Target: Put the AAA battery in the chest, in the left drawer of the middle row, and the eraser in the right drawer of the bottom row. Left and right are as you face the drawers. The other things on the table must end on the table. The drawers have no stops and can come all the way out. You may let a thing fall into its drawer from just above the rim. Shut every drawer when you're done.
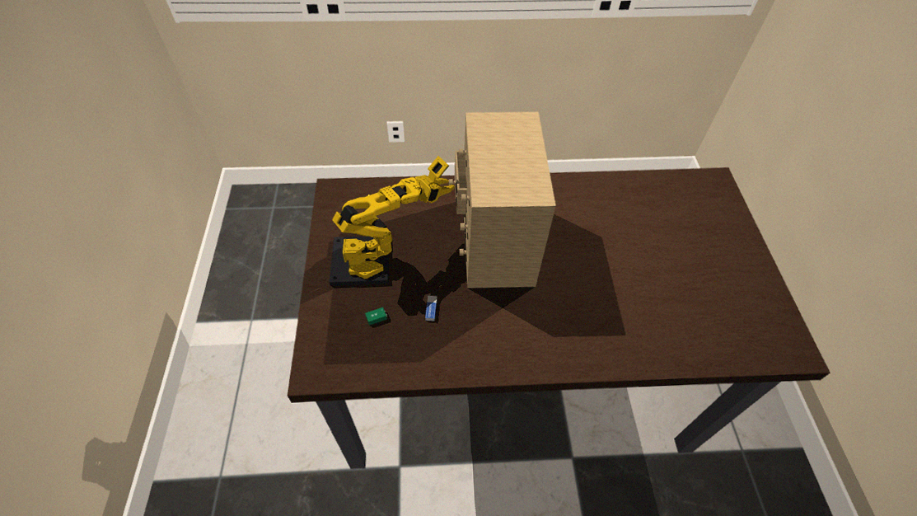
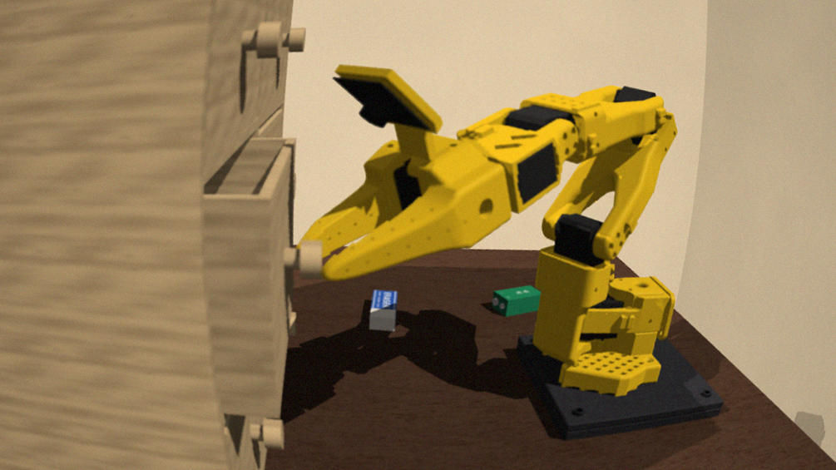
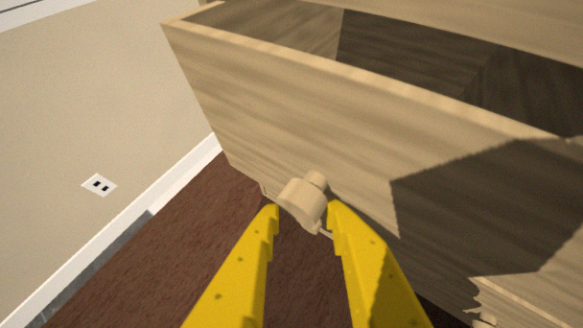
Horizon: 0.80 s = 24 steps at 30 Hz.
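Note:
The wooden chest [image 1: 505, 197] stands on the table facing my arm. Its middle-row left drawer [image 2: 242, 269] is pulled part way out. My gripper [image 3: 303, 211] is level with that drawer's front, and its two yellow fingers are shut on the drawer's round knob [image 3: 304, 201], which also shows in the side view [image 2: 308, 257]. The part of the drawer's inside that shows in the wrist view is bare. The eraser [image 2: 382, 309], white with a blue sleeve, lies on the table below the gripper, also seen from above [image 1: 431, 307]. I see no AAA battery.
A small green block [image 1: 377, 317] lies on the table near the arm's black base [image 2: 616, 393]. The top-row knobs [image 2: 270, 37] and a bottom-row knob [image 2: 269, 432] stick out of shut drawer fronts.

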Each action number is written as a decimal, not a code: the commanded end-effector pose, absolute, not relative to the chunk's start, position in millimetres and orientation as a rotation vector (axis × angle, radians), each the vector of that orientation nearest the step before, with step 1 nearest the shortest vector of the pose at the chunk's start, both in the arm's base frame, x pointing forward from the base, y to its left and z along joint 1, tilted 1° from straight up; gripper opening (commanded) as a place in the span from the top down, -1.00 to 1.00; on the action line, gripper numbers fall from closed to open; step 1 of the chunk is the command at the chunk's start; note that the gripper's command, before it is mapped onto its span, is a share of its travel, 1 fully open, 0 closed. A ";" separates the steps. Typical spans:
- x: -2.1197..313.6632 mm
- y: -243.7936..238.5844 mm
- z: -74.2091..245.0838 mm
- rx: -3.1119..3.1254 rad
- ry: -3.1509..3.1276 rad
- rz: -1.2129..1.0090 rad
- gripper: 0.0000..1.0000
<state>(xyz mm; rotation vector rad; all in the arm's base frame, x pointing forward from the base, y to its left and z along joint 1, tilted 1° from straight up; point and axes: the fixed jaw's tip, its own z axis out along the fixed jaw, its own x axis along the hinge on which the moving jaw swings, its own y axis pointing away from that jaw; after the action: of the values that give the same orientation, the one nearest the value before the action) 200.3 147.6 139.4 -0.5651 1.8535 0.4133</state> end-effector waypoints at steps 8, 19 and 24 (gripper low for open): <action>201.9 147.3 140.7 -0.551 1.854 0.418 0.94; 201.9 147.3 140.7 -0.551 1.854 0.418 1.00; 201.9 147.3 140.7 -0.551 1.854 0.418 1.00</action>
<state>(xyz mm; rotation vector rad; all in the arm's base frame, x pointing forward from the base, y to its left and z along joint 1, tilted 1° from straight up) 203.6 142.7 138.4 -0.5440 1.8627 0.3952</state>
